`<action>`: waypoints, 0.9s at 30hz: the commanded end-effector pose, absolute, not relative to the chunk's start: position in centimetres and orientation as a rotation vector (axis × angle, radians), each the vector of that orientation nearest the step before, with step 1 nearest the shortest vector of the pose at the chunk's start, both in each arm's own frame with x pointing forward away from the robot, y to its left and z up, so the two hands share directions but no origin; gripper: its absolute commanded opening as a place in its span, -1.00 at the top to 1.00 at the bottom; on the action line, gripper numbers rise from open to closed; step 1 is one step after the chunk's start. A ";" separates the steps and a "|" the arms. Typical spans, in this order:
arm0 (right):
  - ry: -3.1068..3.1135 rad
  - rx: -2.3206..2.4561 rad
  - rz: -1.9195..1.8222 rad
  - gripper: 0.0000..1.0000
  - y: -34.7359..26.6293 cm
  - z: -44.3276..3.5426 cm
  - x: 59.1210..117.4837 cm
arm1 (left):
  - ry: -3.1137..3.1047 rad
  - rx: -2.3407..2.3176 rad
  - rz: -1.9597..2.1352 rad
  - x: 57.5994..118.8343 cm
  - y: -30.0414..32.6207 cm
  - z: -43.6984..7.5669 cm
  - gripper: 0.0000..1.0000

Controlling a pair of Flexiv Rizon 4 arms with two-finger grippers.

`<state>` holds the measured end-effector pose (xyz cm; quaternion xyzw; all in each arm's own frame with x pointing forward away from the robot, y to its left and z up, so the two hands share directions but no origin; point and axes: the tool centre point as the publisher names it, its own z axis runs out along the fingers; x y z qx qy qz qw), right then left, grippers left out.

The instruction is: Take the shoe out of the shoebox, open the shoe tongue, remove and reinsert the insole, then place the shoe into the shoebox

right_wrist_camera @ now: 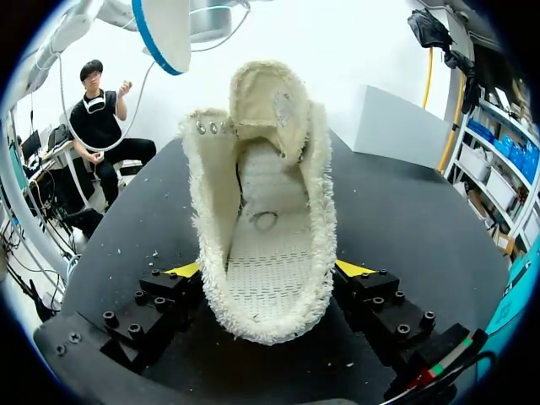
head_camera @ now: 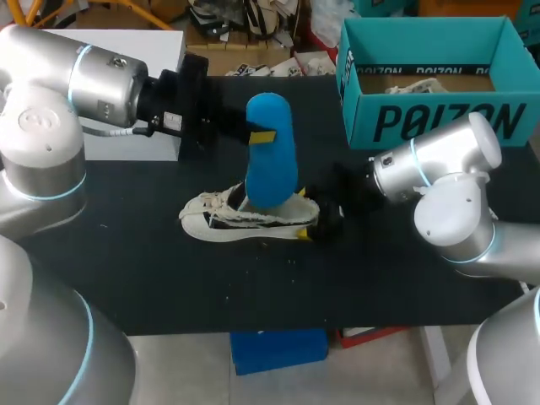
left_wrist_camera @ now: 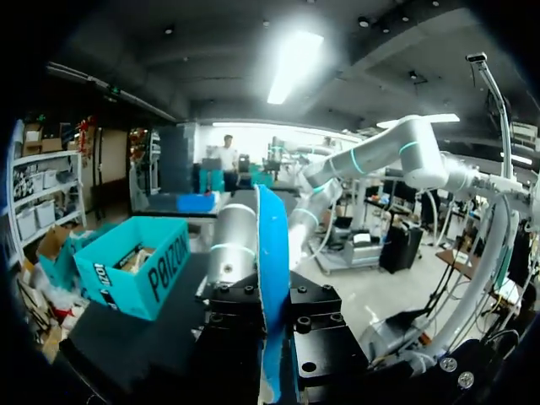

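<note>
A cream-white shoe (head_camera: 245, 221) lies on the black table, toe pointing left. My right gripper (head_camera: 316, 221) is shut on its heel. In the right wrist view the yellow tips press both sides of the shoe (right_wrist_camera: 266, 228), whose tongue is folded back and whose inside is bare. My left gripper (head_camera: 257, 135) is shut on a blue insole (head_camera: 272, 152), held upright above the shoe's opening. In the left wrist view the insole (left_wrist_camera: 272, 278) stands edge-on between the black finger blocks of the left gripper (left_wrist_camera: 274, 337). Its tip (right_wrist_camera: 164, 34) hangs above the shoe in the right wrist view.
The teal shoebox (head_camera: 430, 118) stands open at the back right with another shoe inside; it also shows ahead of the left gripper as the shoebox (left_wrist_camera: 139, 270). A white box (head_camera: 164, 46) sits at the back left behind my left arm. Bare black table (head_camera: 169, 278) lies in front of the shoe.
</note>
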<state>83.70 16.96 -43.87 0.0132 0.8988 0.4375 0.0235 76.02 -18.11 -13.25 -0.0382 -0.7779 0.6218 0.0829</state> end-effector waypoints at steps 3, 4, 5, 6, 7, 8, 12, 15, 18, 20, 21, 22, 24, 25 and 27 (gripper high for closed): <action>2.785 0.042 1.351 1.00 17.0 -44.1 83.8 | -2.316 -0.098 1.821 76.2 -17.9 -12.7 1.00; 2.785 0.042 1.351 1.00 17.0 -44.1 83.8 | -2.316 -0.098 1.821 76.2 -17.9 -12.7 1.00; 2.785 0.042 1.351 1.00 17.0 -44.1 83.8 | -2.316 -0.098 1.821 76.2 -17.9 -12.7 1.00; 2.785 0.042 1.351 1.00 17.0 -44.1 83.8 | -2.316 -0.098 1.821 76.2 -17.9 -12.7 1.00; 2.785 0.042 1.351 1.00 17.0 -44.1 83.8 | -2.316 -0.098 1.821 76.2 -17.9 -12.7 1.00; 2.785 0.042 1.351 1.00 17.0 -44.1 83.8 | -2.316 -0.098 1.821 76.2 -17.9 -12.7 1.00; 2.785 0.042 1.351 1.00 17.0 -44.1 83.8 | -2.316 -0.098 1.821 76.2 -17.9 -12.7 1.00; 2.785 0.042 1.351 1.00 17.0 -44.1 83.8 | -2.316 -0.098 1.821 76.2 -17.9 -12.7 1.00; 2.785 0.042 1.351 1.00 17.0 -44.1 83.8 | -2.279 -0.057 1.821 76.1 -17.7 -12.9 1.00; 2.785 0.042 1.351 1.00 17.0 -44.1 83.8 | -2.219 -0.012 1.837 76.0 -17.8 -12.5 1.00; 2.785 0.042 1.351 1.00 17.0 -44.1 83.8 | -2.178 0.020 1.837 76.0 -17.9 -12.1 1.00; 2.785 0.042 1.351 1.00 17.0 -44.1 83.8 | -2.170 0.042 1.824 76.0 -18.1 -11.7 1.00; 2.785 0.042 1.351 1.00 17.0 -44.1 83.8 | -2.134 0.047 1.851 76.1 -18.5 -10.4 1.00; 2.785 0.042 1.351 1.00 17.0 -44.1 83.8 | -2.123 0.042 1.854 76.1 -18.7 -9.7 1.00; 2.785 0.042 1.351 1.00 17.0 -44.1 83.8 | -2.129 0.023 1.856 76.0 -18.9 -8.2 1.00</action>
